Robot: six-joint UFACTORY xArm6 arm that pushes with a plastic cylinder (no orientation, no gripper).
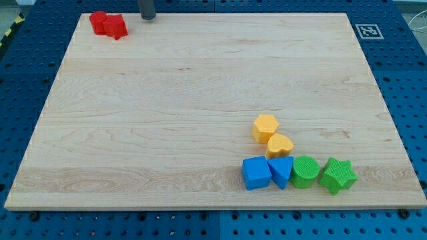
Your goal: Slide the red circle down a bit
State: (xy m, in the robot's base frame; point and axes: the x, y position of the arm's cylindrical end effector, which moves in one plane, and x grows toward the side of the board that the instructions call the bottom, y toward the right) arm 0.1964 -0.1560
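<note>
Nearest, blue cube [256, 173] touches blue triangle [281, 171], then green circle [305, 171], green star [337, 175]. Up top-left, red circle [99, 22] touches red star [115, 27]. My tip [147, 17] sits right of them, touching and holding nothing.

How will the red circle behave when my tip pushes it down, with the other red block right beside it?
The red circle looks low and flat-based, so it should slide, not roll or tip. It seems to touch the red star-like block on its right, which may drag along. My tip sits right of both, so an off-centre push would likely turn the circle aside on the smooth wooden board.
</note>
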